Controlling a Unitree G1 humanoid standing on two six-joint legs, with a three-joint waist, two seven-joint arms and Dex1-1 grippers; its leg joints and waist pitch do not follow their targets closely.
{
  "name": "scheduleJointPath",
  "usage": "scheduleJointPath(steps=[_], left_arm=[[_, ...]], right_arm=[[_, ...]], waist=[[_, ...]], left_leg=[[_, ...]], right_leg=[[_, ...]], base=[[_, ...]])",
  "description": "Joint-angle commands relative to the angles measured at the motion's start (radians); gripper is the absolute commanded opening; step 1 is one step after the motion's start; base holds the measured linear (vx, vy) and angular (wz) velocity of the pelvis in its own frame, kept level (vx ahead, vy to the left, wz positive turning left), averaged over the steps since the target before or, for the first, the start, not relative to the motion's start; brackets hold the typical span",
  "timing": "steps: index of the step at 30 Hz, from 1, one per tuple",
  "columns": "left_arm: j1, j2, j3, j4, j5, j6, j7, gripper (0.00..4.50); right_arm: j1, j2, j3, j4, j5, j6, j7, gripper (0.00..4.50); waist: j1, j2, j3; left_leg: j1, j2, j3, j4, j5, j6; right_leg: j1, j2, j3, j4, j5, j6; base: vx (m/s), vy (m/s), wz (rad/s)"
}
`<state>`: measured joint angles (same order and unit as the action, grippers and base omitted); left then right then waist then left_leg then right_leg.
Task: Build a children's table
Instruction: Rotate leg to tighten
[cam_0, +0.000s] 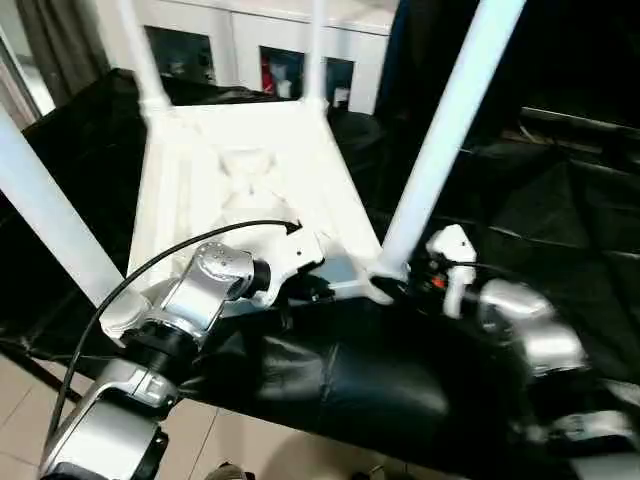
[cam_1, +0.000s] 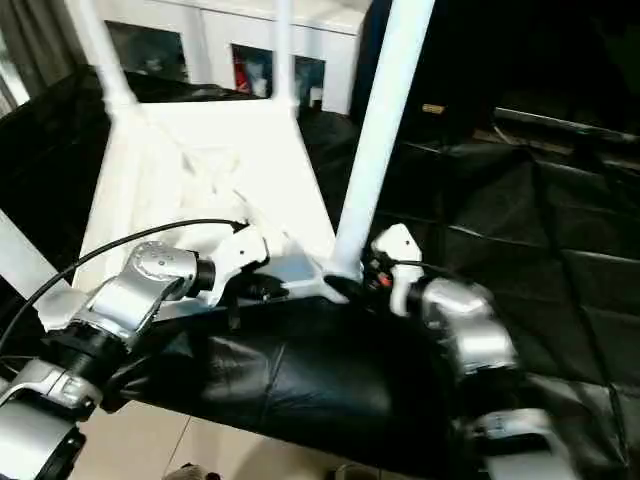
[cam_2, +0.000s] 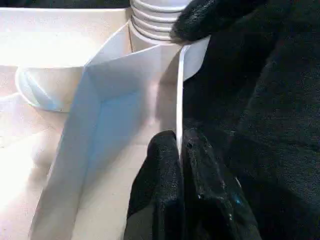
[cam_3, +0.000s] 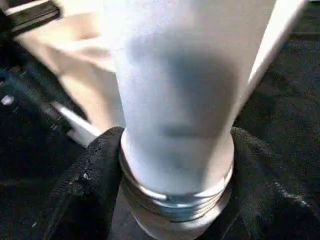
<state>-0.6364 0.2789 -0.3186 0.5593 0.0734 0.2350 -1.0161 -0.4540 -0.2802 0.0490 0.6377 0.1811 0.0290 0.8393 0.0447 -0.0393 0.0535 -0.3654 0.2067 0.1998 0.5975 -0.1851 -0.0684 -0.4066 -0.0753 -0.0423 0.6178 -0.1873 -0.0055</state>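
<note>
Left gripper (cam_2: 180, 150) clenched on tabletop rim (cam_2: 179, 100) to steady it; right gripper (cam_3: 170, 165) grasping near-right leg (cam_3: 175, 90) at threaded base for screwing home.

Head stereo pair downward over the table (cam_0: 240, 170) — wrist views close at its near corner.

A counter (cam_0: 330, 385) draped in crinkled black sheeting carries the upturned children's table (cam_0: 235, 180), its ribbed underside facing up, lying toward ten o'clock; bare black cover spreads out toward three o'clock.
</note>
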Motion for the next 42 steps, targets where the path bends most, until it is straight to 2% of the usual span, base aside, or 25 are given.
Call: scheduleJointPath(steps=[1, 4, 7, 9, 11, 13, 15, 18, 22, 23, 26, 28, 29, 32, 35, 38, 42], left_arm=[[-0.002, -0.047, 0.040, 0.058, -0.019, -0.004, 0.101, 0.00], [-0.034, -0.103, 0.056, 0.113, -0.009, -0.006, 0.203, 0.00], [-0.084, -0.185, 0.058, 0.198, 0.010, -0.028, 0.325, 0.00], [-0.101, -0.228, 0.046, 0.234, 0.019, -0.051, 0.354, 0.00], [-0.103, -0.241, 0.038, 0.240, 0.021, -0.055, 0.348, 0.00], [-0.104, -0.252, 0.027, 0.246, 0.025, -0.068, 0.332, 0.00], [-0.104, -0.252, 0.022, 0.249, 0.026, -0.080, 0.309, 0.00], [-0.098, -0.222, 0.015, 0.250, 0.025, -0.105, 0.244, 0.00], [-0.087, -0.181, 0.015, 0.233, 0.016, -0.110, 0.174, 0.00], [-0.074, -0.141, 0.015, 0.206, -0.001, -0.116, 0.098, 0.00], [-0.058, -0.099, 0.012, 0.171, -0.023, -0.127, 0.009, 0.00], [-0.039, -0.060, 0.011, 0.132, -0.051, -0.144, -0.088, 0.00], [-0.039, -0.060, 0.011, 0.132, -0.051, -0.144, -0.088, 0.00], [-0.011, 0.012, -0.004, 0.052, -0.085, -0.131, -0.230, 0.00], [0.002, 0.046, -0.012, 0.004, -0.108, -0.104, -0.304, 0.00], [0.003, 0.059, -0.011, -0.005, -0.112, -0.103, -0.325, 0.00], [-0.003, 0.064, 0.001, 0.006, -0.106, -0.111, -0.325, 0.00]], right_arm=[[0.006, 0.038, -0.016, 0.022, -0.010, -0.002, -0.094, 2.77], [0.006, 0.103, -0.034, 0.045, -0.023, 0.006, -0.234, 2.76], [-0.023, 0.193, -0.046, 0.101, -0.057, 0.021, -0.436, 2.76], [-0.038, 0.231, -0.004, 0.118, -0.100, -0.001, -0.464, 2.76], [-0.041, 0.243, 0.015, 0.119, -0.112, -0.015, -0.452, 3.32], [-0.044, 0.250, 0.040, 0.115, -0.134, -0.035, -0.444, 3.48], [-0.048, 0.244, 0.048, 0.116, -0.149, -0.058, -0.439, 3.82], [-0.053, 0.205, 0.025, 0.115, -0.144, -0.099, -0.413, 3.96], [-0.045, 0.140, 0.012, 0.095, -0.120, -0.113, -0.309, 4.13], [-0.026, 0.076, 0.016, 0.059, -0.102, -0.112, -0.184, 4.13], [-0.003, 0.017, 0.020, 0.016, -0.076, -0.104, -0.056, 4.13], [0.017, -0.026, 0.017, -0.025, -0.042, -0.080, 0.046, 4.13], [0.017, -0.026, 0.017, -0.025, -0.042, -0.080, 0.046, 4.13], [0.041, -0.086, 0.037, -0.089, 0.001, -0.030, 0.184, 4.13], [0.047, -0.109, 0.059, -0.108, 0.014, -0.021, 0.253, 4.13], [0.048, -0.117, 0.064, -0.115, 0.020, -0.010, 0.289, 4.13], [0.045, -0.117, 0.059, -0.122, 0.031, 0.013, 0.318, 3.80]], waist=[[0.008, -0.013, -0.060], [0.009, -0.014, -0.062], [0.008, -0.008, -0.063], [0.012, -0.007, -0.063], [0.014, -0.009, -0.063], [0.016, -0.009, -0.063], [0.015, -0.007, -0.063], [0.017, -0.008, -0.062], [0.018, -0.009, -0.064], [0.021, -0.010, -0.065], [0.022, -0.011, -0.065], [0.022, -0.009, -0.066], [0.022, -0.008, -0.065], [0.025, -0.006, -0.065], [0.028, -0.004, -0.063], [0.032, -0.007, -0.063], [0.039, -0.006, -0.063]], left_leg=[[0.011, 0.023, -0.012, -0.068, -0.193, 0.043], [0.011, 0.023, -0.013, -0.071, -0.194, 0.029], [0.012, 0.020, -0.013, -0.072, -0.191, 0.020], [0.012, 0.019, -0.013, -0.072, -0.198, 0.017], [0.012, 0.018, -0.013, -0.072, -0.211, 0.024], [0.009, 0.019, -0.014, -0.073, -0.208, 0.032], [0.009, 0.019, -0.014, -0.074, -0.214, 0.034], [0.010, 0.020, -0.015, -0.075, -0.231, 0.037], [0.008, 0.021, -0.015, -0.074, -0.216, 0.048], [0.007, 0.021, -0.015, -0.072, -0.207, 0.057], [0.000, 0.023, -0.013, -0.069, -0.178, 0.092], [0.005, 0.025, -0.013, -0.070, -0.183, 0.094], [0.004, 0.027, -0.013, -0.071, -0.184, 0.093], [0.009, 0.031, -0.015, -0.073, -0.185, 0.089], [0.010, 0.033, -0.011, -0.074, -0.189, 0.078], [0.011, 0.032, -0.010, -0.074, -0.189, 0.066], [0.012, 0.032, -0.010, -0.074, -0.185, 0.058]], right_leg=[[0.042, -0.061, 0.036, -0.081, -0.255, -0.212], [0.042, -0.060, 0.036, -0.082, -0.257, -0.202], [0.040, -0.059, 0.037, -0.084, -0.247, -0.199], [0.041, -0.059, 0.037, -0.085, -0.242, -0.193], [0.043, -0.061, 0.037, -0.088, -0.253, -0.187], [0.043, -0.060, 0.036, -0.087, -0.246, -0.182], [0.043, -0.061, 0.036, -0.088, -0.249, -0.181], [0.042, -0.064, 0.036, -0.092, -0.286, -0.174], [0.047, -0.062, 0.034, -0.089, -0.255, -0.180], [0.049, -0.062, 0.034, -0.087, -0.234, -0.185], [0.052, -0.062, 0.035, -0.078, -0.164, -0.209], [0.049, -0.063, 0.034, -0.079, -0.175, -0.221], [0.048, -0.063, 0.035, -0.078, -0.171, -0.228], [0.048, -0.062, 0.034, -0.073, -0.157, -0.242], [0.045, -0.062, 0.035, -0.071, -0.145, -0.252], [0.046, -0.062, 0.035, -0.071, -0.140, -0.258], [0.046, -0.064, 0.036, -0.070, -0.144, -0.253]], base=[[0.000, 0.000, 0.00], [0.000, 0.000, 0.00], [0.000, 0.000, 0.00], [0.000, 0.000, 0.00], [0.000, 0.000, 0.00], [0.000, 0.000, 0.00], [0.000, 0.000, 0.00], [0.000, 0.000, 0.00], [0.000, 0.000, 0.00], [0.000, 0.000, 0.00], [0.000, 0.000, 0.00], [0.000, 0.000, 0.00], [0.000, 0.000, 0.00], [0.000, 0.000, 0.00], [0.000, 0.000, 0.00], [0.000, 0.000, 0.00], [0.000, 0.000, 0.00]])
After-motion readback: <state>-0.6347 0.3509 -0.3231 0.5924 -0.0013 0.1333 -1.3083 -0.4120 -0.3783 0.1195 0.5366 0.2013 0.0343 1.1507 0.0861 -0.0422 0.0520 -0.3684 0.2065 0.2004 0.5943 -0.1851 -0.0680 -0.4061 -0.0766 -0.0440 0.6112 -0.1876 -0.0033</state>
